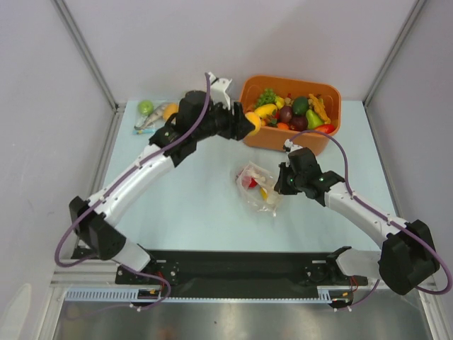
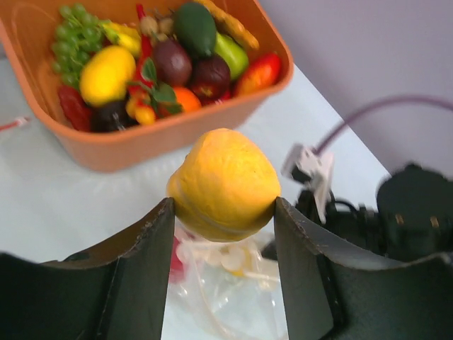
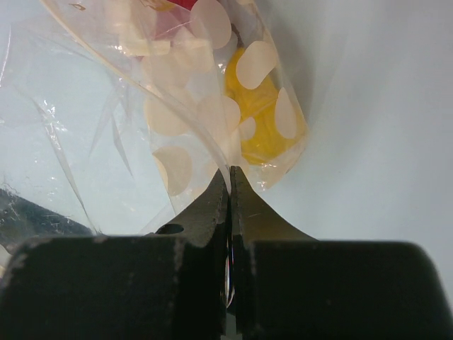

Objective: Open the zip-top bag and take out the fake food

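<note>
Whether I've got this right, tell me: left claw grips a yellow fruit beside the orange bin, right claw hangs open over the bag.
One error: the right claw is shut, pinching the zip-top bag, per the right wrist view. The left claw does grip a yellow fruit beside the orange bin.

Left wrist view: the underside of the yellow-orange fruit [image 2: 225, 177] lay hidden between the fingers [image 2: 145, 262] of the left gripper [image 2: 223, 209]; the orange bin [image 2: 141, 147] was cut off at top and left. Right wrist view: the zip-top bag [image 3: 106, 120] ran past the top and left edges, a red fruit [image 3: 182, 3] was cropped to a sliver, and pale dots [image 3: 173, 168] masked part of a yellow fruit [image 3: 256, 106]
</note>
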Controlling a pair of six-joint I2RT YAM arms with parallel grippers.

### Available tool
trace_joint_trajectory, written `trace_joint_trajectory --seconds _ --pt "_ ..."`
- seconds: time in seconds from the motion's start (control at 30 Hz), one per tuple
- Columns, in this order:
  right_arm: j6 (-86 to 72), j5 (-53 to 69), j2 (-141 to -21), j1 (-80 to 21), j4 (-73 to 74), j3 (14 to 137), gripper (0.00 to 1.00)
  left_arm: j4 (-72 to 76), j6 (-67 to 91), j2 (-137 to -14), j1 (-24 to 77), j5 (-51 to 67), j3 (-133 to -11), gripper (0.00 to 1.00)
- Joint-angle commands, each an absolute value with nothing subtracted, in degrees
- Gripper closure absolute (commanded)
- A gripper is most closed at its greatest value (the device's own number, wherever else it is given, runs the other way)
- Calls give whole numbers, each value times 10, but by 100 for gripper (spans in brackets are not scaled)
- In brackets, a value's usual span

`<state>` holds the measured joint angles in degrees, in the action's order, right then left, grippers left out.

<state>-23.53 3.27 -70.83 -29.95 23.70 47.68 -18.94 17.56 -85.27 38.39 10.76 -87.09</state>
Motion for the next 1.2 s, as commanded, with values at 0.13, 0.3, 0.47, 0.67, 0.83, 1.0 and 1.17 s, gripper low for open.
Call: trace_joint_trajectory --seconds 0.13,0.3,0.47,0.67,0.83,1.0,1.17 --pt "-234 26 -692 -304 237 479 100 -203 133 -1010 351 51 -1057 100" --pt "-233 27 -685 -302 242 483 100 -198 132 -1109 342 17 -1149 100" --pt "-232 28 -683 -301 243 484 100 -215 134 -1188 338 -25 -1242 100" --pt "-231 31 -685 -300 243 486 100 -225 143 -1247 329 -33 -1292 100" --pt "-229 33 -690 -298 240 489 100 -227 136 -1261 327 -31 -1292 54" --pt "-228 38 -697 -298 237 492 100 -215 124 -1262 327 -19 -1292 33" --pt "-228 38 -697 -298 238 492 100 -212 115 -1263 327 -12 -1291 24"
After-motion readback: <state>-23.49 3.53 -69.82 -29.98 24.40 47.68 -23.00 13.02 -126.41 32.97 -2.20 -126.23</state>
